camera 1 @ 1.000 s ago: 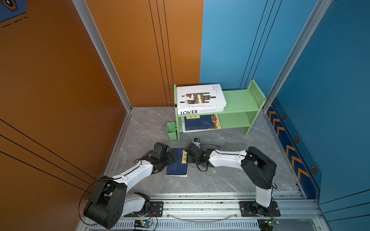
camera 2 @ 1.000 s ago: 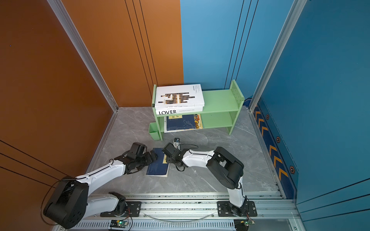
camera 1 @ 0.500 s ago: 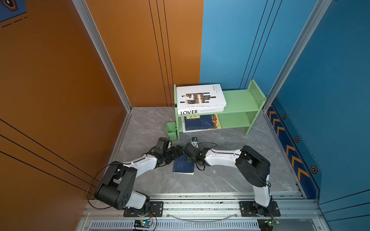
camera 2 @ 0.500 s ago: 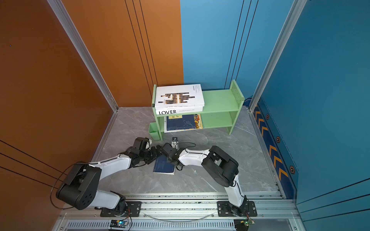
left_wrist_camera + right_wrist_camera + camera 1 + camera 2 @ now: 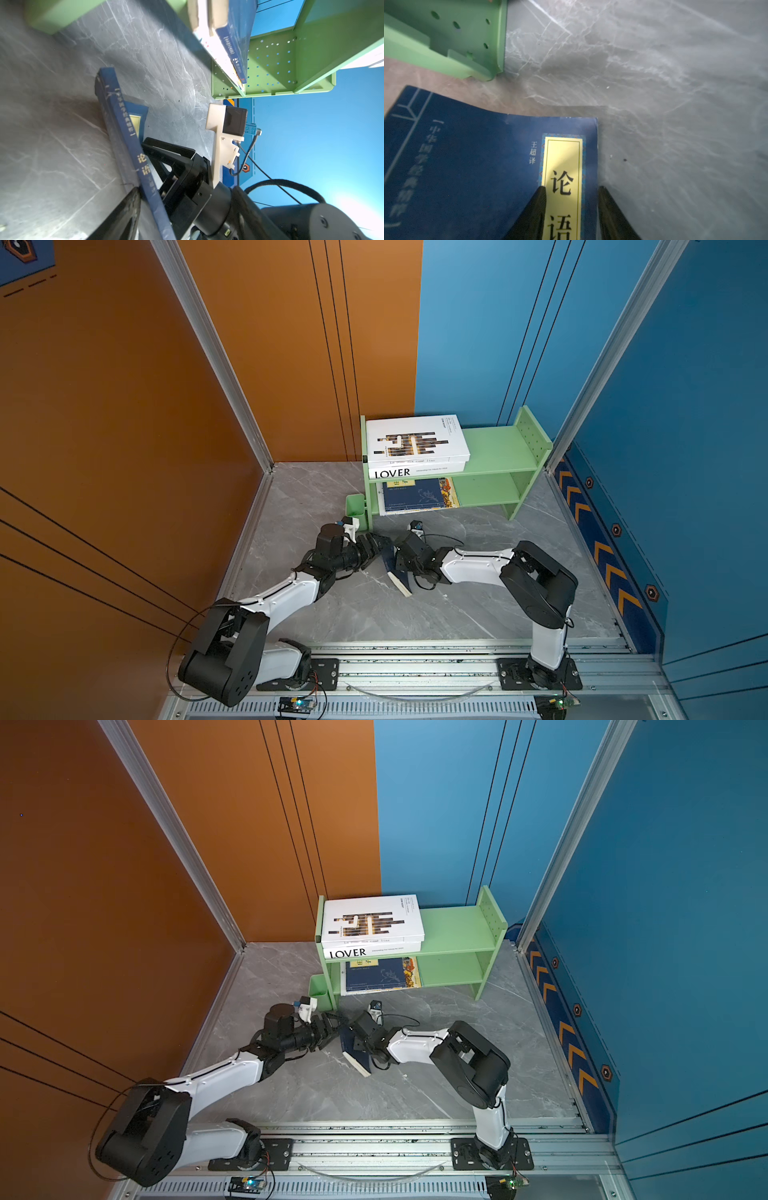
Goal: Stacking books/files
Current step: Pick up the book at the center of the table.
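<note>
Since a second ago the navy book (image 5: 391, 569) has gone from lying flat to leaning steeply on one long edge, and the left gripper (image 5: 375, 546) has swung in to its 9 o'clock side. That gripper's fingers stand apart near the book's spine; whether they touch it cannot be told. At the book's 3 o'clock the right gripper (image 5: 572, 192) faces the cover, one finger over it beside the yellow label, the other just past the cover's edge. Whether it clamps the book cannot be told.

Five books show in both top views. One is on the floor, two are on the upper tier of the single green shelf (image 5: 498, 448), and two are on its lower tier. Up top, the white book with brown-black bars (image 5: 415, 439) lies flat on the "LOVER" book (image 5: 415, 472). Below, a second navy book (image 5: 411, 493) tops the pile, a yellow illustrated book (image 5: 451, 491) peeks out at its 3 o'clock edge, and that same book's pale edges show beneath. One small green bin (image 5: 356, 508) sits against the shelf's 9 o'clock end.

Two arms rise from one metal rail (image 5: 415, 670) at 6 o'clock. The floor (image 5: 436, 614) is grey and marble-patterned, with the shelf at 12 o'clock. An orange wall (image 5: 208, 364) runs from 9 to 12 and blue walls (image 5: 478, 323) from 12 to 3, with one chevron strip (image 5: 604, 560) along the foot at 3 o'clock.
</note>
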### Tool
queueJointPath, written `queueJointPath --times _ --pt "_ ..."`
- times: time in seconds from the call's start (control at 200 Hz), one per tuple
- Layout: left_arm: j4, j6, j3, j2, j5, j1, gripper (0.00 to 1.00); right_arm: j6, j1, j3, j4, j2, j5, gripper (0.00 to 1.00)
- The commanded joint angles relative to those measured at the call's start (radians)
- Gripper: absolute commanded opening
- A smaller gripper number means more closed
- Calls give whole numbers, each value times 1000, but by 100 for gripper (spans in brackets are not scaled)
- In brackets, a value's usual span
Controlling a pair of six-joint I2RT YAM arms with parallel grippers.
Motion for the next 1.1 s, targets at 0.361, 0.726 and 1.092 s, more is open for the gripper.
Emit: queueJointPath --times 0.361,0.726,1.092 --pt "170 -115 -31 167 31 -56 59 40 -3 -67 37 -51 -74 44" --pt "18 -42 -29 115 5 -63 17 37 -47 -92 40 -169 -70 47" --pt "-417 215 144 -84 -49 -178 0 -22 -141 -233 67 -532 -114 75"
